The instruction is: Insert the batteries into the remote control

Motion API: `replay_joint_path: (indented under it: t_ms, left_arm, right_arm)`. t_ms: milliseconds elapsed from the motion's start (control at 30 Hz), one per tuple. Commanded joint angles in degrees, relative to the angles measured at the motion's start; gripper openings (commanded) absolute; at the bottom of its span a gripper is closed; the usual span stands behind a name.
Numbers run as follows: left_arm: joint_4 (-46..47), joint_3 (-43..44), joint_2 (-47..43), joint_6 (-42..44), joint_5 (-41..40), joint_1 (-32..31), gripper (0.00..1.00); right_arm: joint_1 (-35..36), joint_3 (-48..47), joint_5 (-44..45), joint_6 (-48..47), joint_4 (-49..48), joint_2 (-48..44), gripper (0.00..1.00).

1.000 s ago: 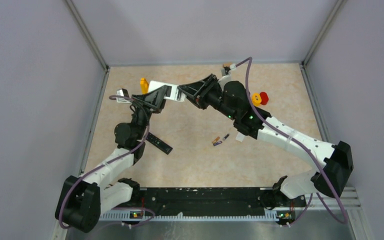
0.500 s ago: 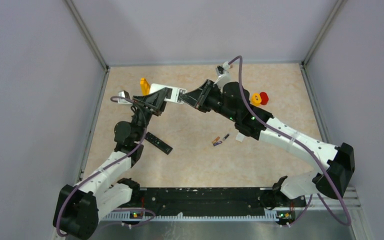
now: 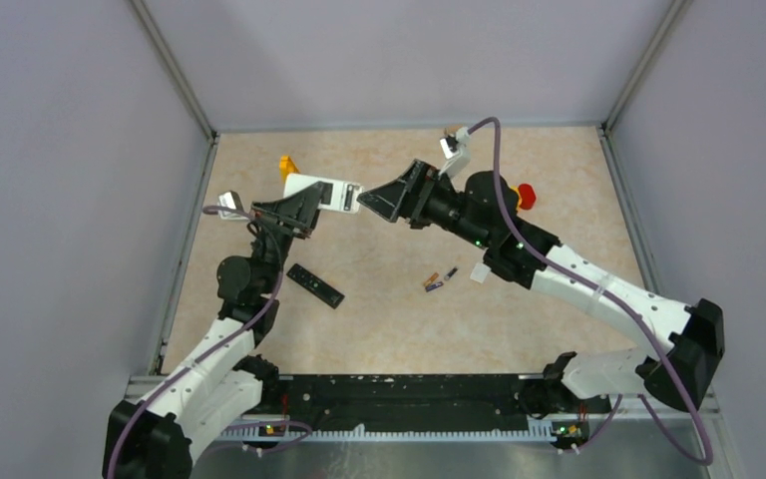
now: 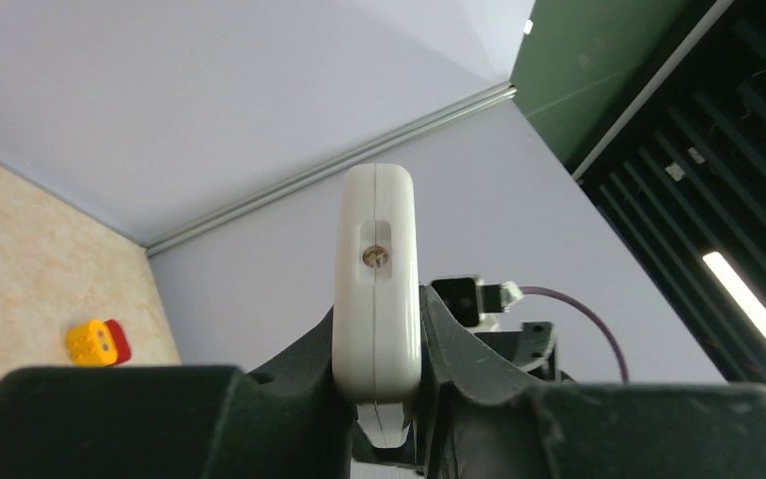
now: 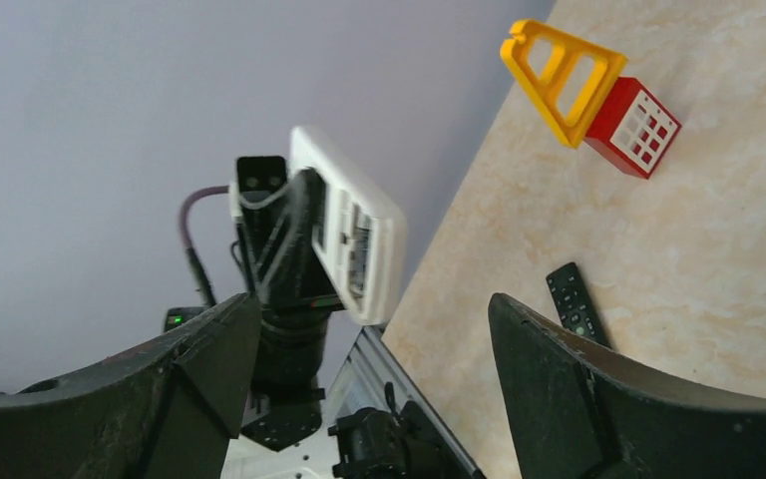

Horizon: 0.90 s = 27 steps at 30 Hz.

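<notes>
**Batteries on counter; white remote gripped by left hand**

Nearest the arm bases, a black remote (image 3: pixel 316 285) lay flat on the counter (image 3: pixel 389 334), left of centre. To its right, near the middle, the batteries (image 3: pixel 438 280) lay in a tight cluster on the counter, with neither hand touching them. I saw orange and purple wraps but could not count the cells. A small white piece (image 3: pixel 479 272) lay just beside them.

Farther out, the left hand (image 3: pixel 302 208) was clamped on the white remote (image 3: pixel 325 192) and held it clear of the counter. In the left wrist view its fingers (image 4: pixel 294 374) pressed the remote's two broad faces, with the end of the remote standing up between them.

The right hand (image 3: pixel 381 199) faced the white remote without touching it. Its fingers (image 5: pixel 559 379) were spread wide with nothing between them.

Farthest back, an orange block (image 3: pixel 286 165) sat behind the left hand. A red-and-yellow block (image 3: pixel 525 195) sat beyond the right arm.
</notes>
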<state>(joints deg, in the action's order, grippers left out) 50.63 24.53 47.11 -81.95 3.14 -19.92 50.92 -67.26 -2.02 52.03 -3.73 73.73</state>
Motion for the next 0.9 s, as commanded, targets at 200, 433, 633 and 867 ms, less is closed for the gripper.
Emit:
replay_joint_path:
  t_ms: [200, 433, 633, 867]
  left_arm:
    - [10.56, -5.58, -0.67, 9.71, 7.78, 1.45, 0.00]
    - [0.79, -2.23, -2.85, 26.32, 23.22, 1.99, 0.00]
    - [-10.65, -0.39, -5.80, 34.66, 22.96, 1.96, 0.00]
    - [-12.24, -1.16, -4.30, 34.74, 21.49, 2.00, 0.00]
  right_arm:
    - [-5.44, 3.83, -5.31, -6.48, 2.08, -8.92, 0.73]
    - [-7.27, -1.55, 7.81, -17.94, 32.45, -7.10, 0.51]
    - [-7.32, 2.66, 9.90, -10.39, 39.47, -1.00, 0.38]
    - [-7.30, 11.31, 5.99, 0.45, 32.73, 7.58, 0.35]
